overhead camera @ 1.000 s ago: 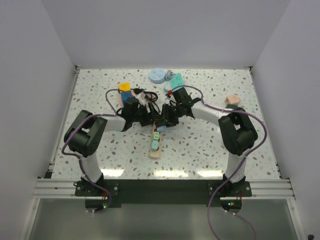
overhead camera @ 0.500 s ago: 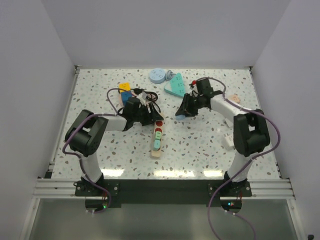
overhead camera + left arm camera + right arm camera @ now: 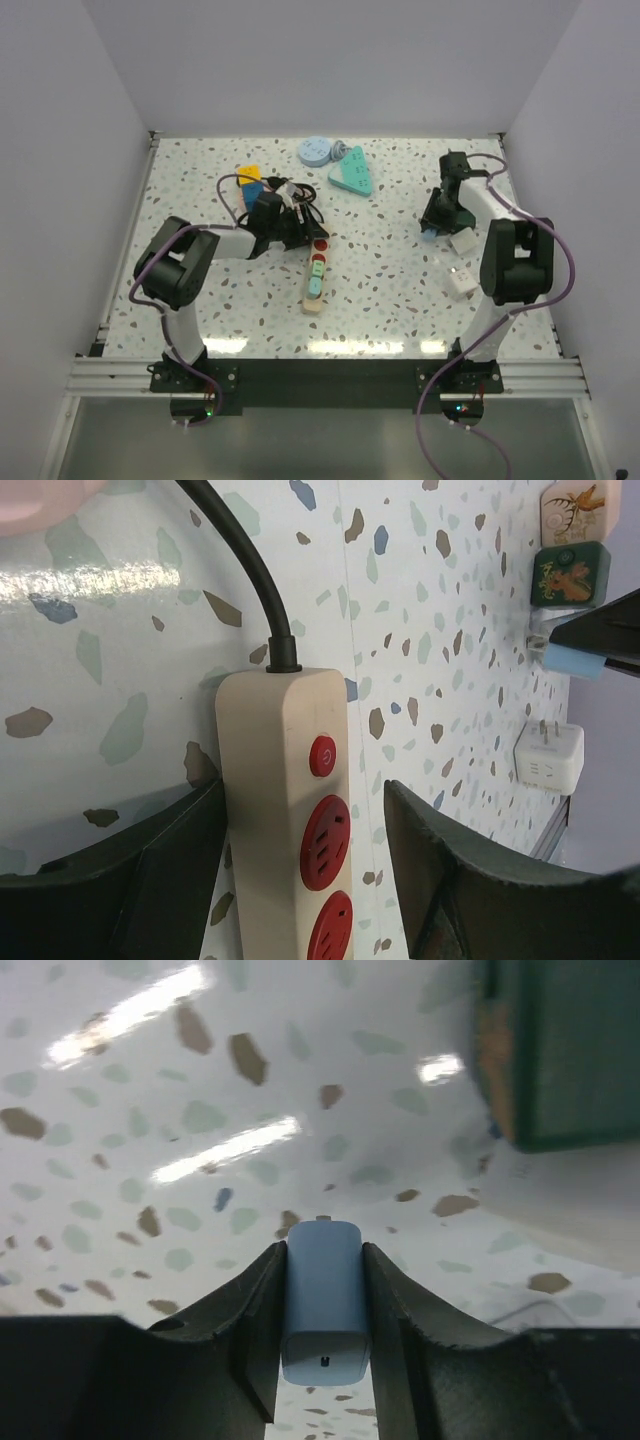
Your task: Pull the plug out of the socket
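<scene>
The socket, a cream power strip (image 3: 314, 280) with red outlets, lies mid-table with its black cord (image 3: 300, 205) leading away. In the left wrist view the strip (image 3: 270, 770) runs between my fingers. My left gripper (image 3: 297, 236) (image 3: 300, 800) is open around the cord end: one finger (image 3: 150, 880) rests against the strip's side and the other stands apart from it. My right gripper (image 3: 432, 224) (image 3: 323, 1255) is shut on a light blue plug (image 3: 324, 1310) (image 3: 429, 234), far right of the strip and just above the table. The plug also shows in the left wrist view (image 3: 572, 661).
Two greenish plugs (image 3: 314, 278) sit in the strip. A teal triangular block (image 3: 352, 173), a blue disc (image 3: 314, 151) and a yellow-and-blue block (image 3: 250, 180) lie at the back. White adapters (image 3: 465, 240) (image 3: 460, 282) lie by the right gripper. A green block (image 3: 570, 1050) is close to it.
My right gripper has pulled the blue plug out of the strip and carried it far to the right. My left gripper has stayed at the strip's cord end.
</scene>
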You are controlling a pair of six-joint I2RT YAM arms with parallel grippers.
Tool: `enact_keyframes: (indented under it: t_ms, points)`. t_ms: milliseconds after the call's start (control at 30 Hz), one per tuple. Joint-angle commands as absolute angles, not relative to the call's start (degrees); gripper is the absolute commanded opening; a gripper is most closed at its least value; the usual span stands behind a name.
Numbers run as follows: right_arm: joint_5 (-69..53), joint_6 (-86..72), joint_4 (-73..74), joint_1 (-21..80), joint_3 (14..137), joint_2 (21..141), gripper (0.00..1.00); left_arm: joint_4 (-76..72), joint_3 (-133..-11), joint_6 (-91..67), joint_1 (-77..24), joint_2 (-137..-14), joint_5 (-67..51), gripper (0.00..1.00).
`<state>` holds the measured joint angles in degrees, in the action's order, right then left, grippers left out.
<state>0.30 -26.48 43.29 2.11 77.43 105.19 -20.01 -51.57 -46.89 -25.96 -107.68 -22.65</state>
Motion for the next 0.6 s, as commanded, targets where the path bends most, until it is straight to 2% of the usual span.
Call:
enact_keyframes:
  t_ms: [0,67,233,367,500,567]
  points:
    - [15.43,-28.29,49.04,0.09,79.10,105.56,0.43,-17.84,-52.38,-45.79,-26.54,-109.34,-23.73,0.68]
    - [17.92,-29.00,49.39,-0.96,78.93,105.91,0.55,-19.16,-52.47,-46.49,-26.54,-109.77,-24.69,0.68]
    - [19.60,-30.23,51.24,-1.93,81.12,106.88,0.72,-20.21,-53.52,-47.02,-26.54,-110.57,-25.40,0.67]
    - [16.80,-30.50,50.19,-1.93,80.77,100.66,0.98,-20.21,-54.93,-47.20,-26.54,-110.39,-25.05,0.67]
    - [4.76,-28.40,45.01,-0.44,77.44,93.89,0.99,-21.44,-55.81,-48.25,-26.54,-110.92,-25.40,0.67]
    - [0.12,-27.08,44.21,3.84,76.99,92.64,0.99,-21.62,-56.34,-48.78,-26.54,-111.44,-25.66,0.67]
